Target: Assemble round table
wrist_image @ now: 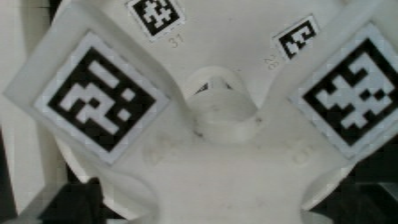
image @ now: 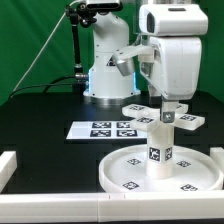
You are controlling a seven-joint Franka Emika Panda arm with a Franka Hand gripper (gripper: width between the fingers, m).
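Observation:
The large rimmed round disc [image: 135, 172] lies at the front of the exterior view's right. The short thick post [image: 160, 152] stands upright at its centre. The cross-shaped piece [image: 143, 118] sits level at the post's top, its tagged arms spread out. My gripper [image: 167, 108] comes straight down onto the piece's middle and is open. In the wrist view the cross-shaped piece [wrist_image: 222, 105] fills the picture very close up, with its tags on either side. My own fingers do not show clearly there.
The marker board [image: 110, 128] lies flat on the black table, left of the disc in the exterior view. The robot base [image: 105, 75] stands behind it. A low white rim [image: 8, 165] runs along the table's left and front edges.

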